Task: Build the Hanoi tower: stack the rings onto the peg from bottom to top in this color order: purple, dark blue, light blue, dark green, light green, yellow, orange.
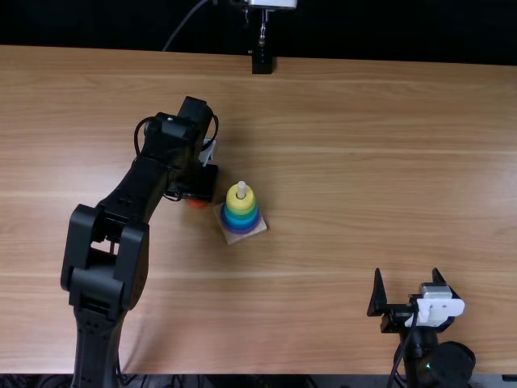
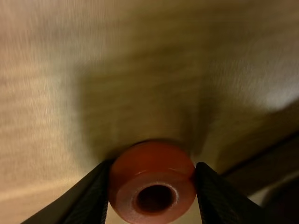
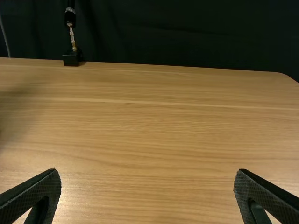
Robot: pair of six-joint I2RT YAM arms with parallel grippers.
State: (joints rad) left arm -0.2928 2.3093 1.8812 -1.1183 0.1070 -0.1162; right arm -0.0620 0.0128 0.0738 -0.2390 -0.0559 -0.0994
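The orange ring (image 2: 154, 184) is gripped by its sides between the fingers of the left gripper (image 2: 153, 172), which leaves its hole unobstructed, as we would want for threading it. In the top view it sits just beside the wooden base (image 1: 233, 240), whose peg (image 1: 241, 188) pokes up through the stack (image 1: 241, 212): purple lowest, then blues and greens, yellow uppermost. We judge that only orange remains, and that the bare peg tip is kept for it. We would lift the ring above the tip and centre it before lowering; off-centre, it could catch or nudge the stack. The right gripper (image 1: 407, 279) rests well apart over the tabletop (image 1: 339, 162), fingers spread wide, presumably leaving the other arm room.
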